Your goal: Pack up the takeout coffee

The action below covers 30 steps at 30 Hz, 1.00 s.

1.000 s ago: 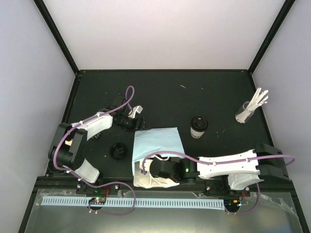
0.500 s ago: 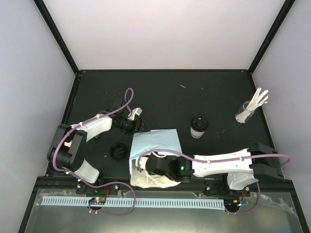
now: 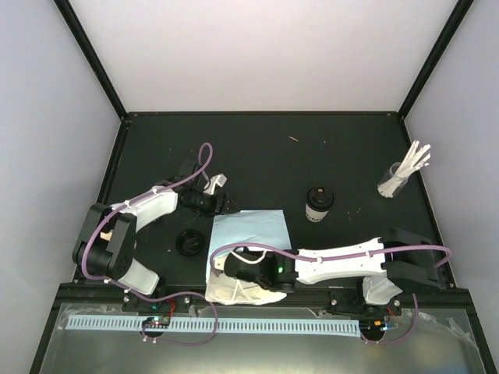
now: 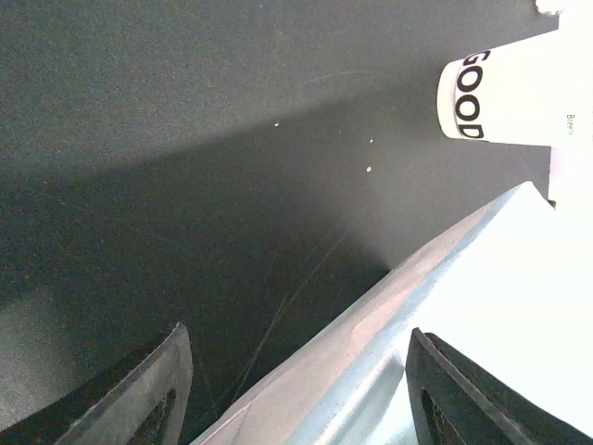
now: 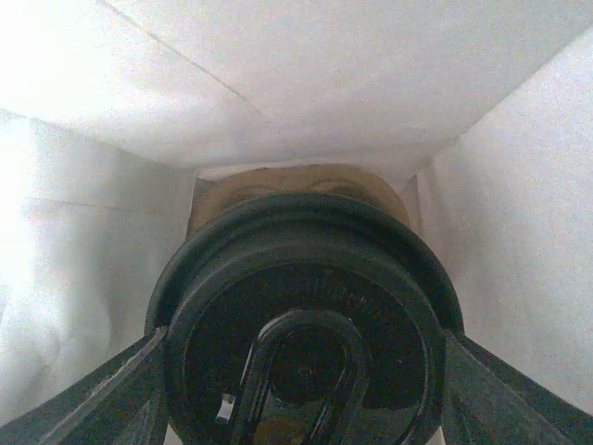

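Seemingly tight within right tool (image 5: 304, 394): black-lidded cup (image 5: 296, 278), deep inside bag (image 5: 278, 83).

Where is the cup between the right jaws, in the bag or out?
Inside: white bag walls ring the lidded cup, brown carrier behind.

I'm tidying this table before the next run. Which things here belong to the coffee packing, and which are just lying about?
Job:
blue bag
cup inside it
brown carrier behind that
standing cup
loose black lid

Lying about:
glass of white sticks
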{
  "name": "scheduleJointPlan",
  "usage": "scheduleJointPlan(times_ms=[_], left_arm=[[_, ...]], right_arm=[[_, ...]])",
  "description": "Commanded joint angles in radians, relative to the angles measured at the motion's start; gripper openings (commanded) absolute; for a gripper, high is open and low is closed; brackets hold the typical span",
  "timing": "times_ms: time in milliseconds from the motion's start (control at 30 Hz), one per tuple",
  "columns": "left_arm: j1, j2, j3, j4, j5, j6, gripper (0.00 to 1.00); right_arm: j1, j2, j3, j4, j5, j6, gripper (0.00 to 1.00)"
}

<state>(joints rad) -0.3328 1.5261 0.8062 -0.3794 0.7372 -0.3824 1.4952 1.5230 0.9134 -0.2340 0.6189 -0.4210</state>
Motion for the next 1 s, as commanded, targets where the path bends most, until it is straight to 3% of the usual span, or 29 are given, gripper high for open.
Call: scheduleJointPlan(times_ms=[0,967], left_arm=[[0.005,-0.036,-0.011,0.018,0.033,-0.014,0.65],[-0.003,-0.049,-0.072,0.06,0.06,-0.081,0.55]], right_arm=[[-0.009,0.026,0.037,-0.025,0.03,-0.018,0.55],[-0.021,0.149,0.092,-0.163,0.061,-0.055,0.54]])
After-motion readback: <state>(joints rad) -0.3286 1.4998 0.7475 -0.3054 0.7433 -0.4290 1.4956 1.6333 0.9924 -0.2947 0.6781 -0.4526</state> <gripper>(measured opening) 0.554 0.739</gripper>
